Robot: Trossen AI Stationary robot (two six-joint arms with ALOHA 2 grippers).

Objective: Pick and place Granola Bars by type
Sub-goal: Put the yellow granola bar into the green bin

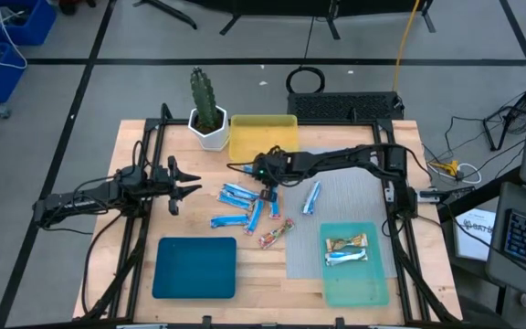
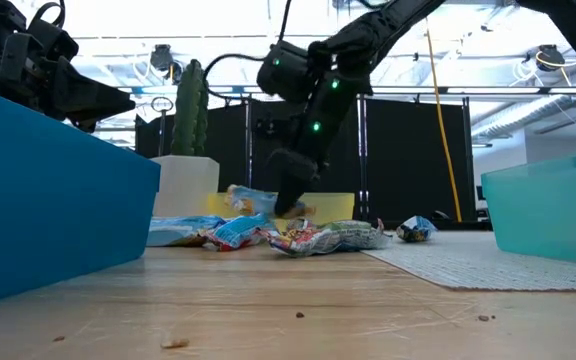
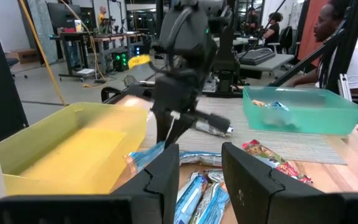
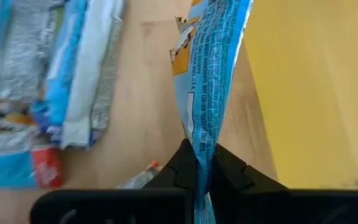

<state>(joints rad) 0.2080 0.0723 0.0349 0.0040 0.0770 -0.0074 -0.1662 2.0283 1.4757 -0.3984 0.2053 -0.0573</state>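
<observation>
High view: right gripper (image 1: 268, 179) reaches across from the 3 o'clock side to table centre, down just below the yellow tray (image 1: 263, 139), in the loose cluster of blue-and-white bars (image 1: 245, 206); risk here is that lifting drags a neighbouring bar along or flicks it off toward the reddish bar (image 1: 277, 234) at 6 o'clock. Left gripper (image 1: 183, 182) waits at 9 o'clock, apart from the bars, holding nothing. Light teal tray (image 1: 354, 265) at 5 o'clock already holds two bars; dark teal tray (image 1: 194, 268) sits at 7 o'clock. Low view: right arm comes down steeply, wrist bent, fingers at the pile; the pinch looks to be on wrapper only, so the bar could swing or slip out mid-carry. Left wrist view: left fingers (image 3: 247, 180) stand parted, level, pointing at the pile, nothing between them. Right wrist view: right fingers clamped tight on the crimped edge of a blue-and-white bar (image 4: 210, 68), bar hanging next to the yellow tray rim; grip is thin and near the end, likely failure is the wrapper tearing or sliding free, or the bar catching the tray wall.
</observation>
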